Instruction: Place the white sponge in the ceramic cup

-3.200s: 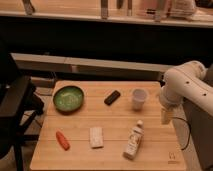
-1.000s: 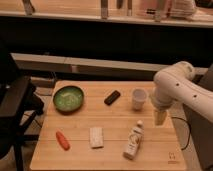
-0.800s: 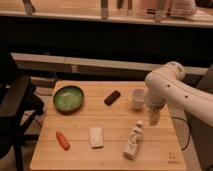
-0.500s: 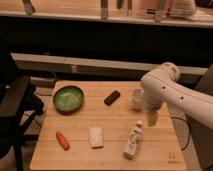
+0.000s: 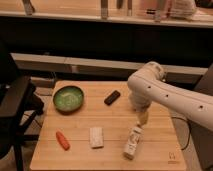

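Observation:
The white sponge lies flat on the wooden table, near the front and left of the middle. My white arm reaches in from the right, and its gripper hangs well above the table, to the right of the sponge and just above the top of the white bottle. The gripper holds nothing that I can see. The ceramic cup is hidden behind my arm.
A green bowl stands at the back left. A small black object lies at the back middle. An orange carrot-like item lies at the front left. A dark chair stands left of the table.
My arm has swung left from the table's right edge. It now covers the cup, which showed before. The objects have not moved.

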You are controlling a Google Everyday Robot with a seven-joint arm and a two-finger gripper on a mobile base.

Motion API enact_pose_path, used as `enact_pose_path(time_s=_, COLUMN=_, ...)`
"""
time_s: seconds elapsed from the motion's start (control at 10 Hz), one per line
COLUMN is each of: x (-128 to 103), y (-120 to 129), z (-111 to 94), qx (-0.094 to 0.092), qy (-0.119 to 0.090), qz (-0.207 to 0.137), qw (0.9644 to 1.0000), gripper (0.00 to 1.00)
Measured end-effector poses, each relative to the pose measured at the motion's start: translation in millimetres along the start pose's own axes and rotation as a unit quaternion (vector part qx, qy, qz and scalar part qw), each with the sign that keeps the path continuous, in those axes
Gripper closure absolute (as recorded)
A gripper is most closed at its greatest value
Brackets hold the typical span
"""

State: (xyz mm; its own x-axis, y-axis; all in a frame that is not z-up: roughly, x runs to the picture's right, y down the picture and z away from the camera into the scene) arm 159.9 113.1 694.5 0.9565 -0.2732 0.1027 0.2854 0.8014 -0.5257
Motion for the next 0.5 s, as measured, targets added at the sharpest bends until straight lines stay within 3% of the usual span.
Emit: enact_pose_path(time_s=0.5, x=-36.0, y=-12.9, z=4.4, qx=0.004, qy=-0.007, qz=-0.058, qw=0.9983, gripper=0.2)
